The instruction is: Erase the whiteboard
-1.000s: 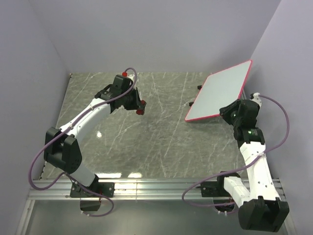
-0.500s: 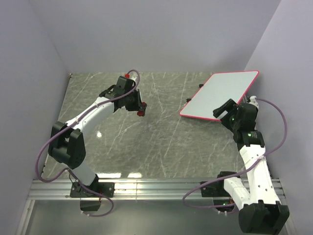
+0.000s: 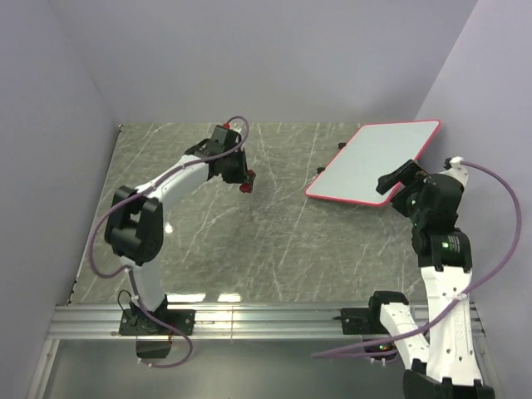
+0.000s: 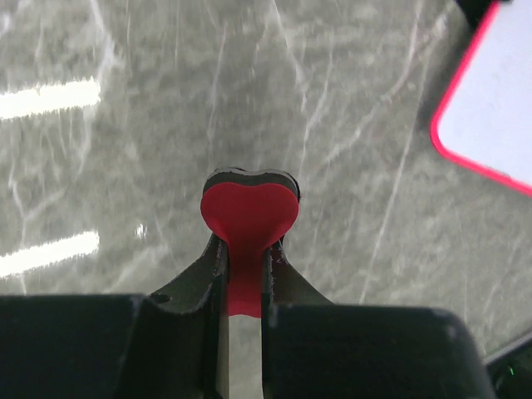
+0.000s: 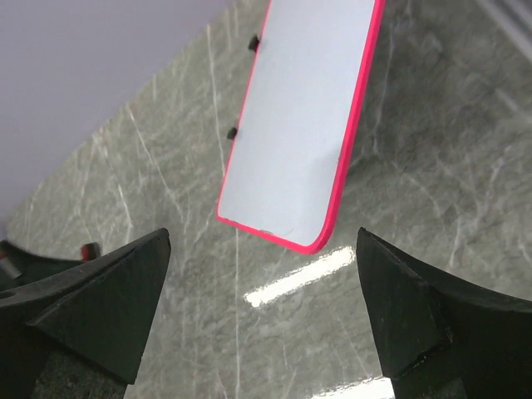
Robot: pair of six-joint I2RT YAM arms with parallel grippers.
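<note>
The whiteboard (image 3: 374, 160) is lying on the counter (image 3: 249, 241) just ahead of my right tool (image 3: 401, 179), with its long side running away from that tool. That tool is gaping wide open, holding nothing, and it's the nearer one. My left tool (image 4: 243, 249) is pinching the red eraser (image 4: 249, 212). The board is sitting well off to its front-right, so I'm guessing that arm needs to cross over.

The table (image 3: 274, 241) looks like polished grey-green stone with white veins, glossy enough to mirror the lamps. The whiteboard (image 3: 370, 162) has a smooth white face and a pink-red, plastic-looking rim. The eraser (image 4: 248, 218) is smooth matt red; its dark back layer may be felt, blurred here. The right gripper (image 5: 263, 249) has fingers (image 5: 100, 307) of matt black plastic. The rail (image 3: 266, 320) is brushed metal.
</note>
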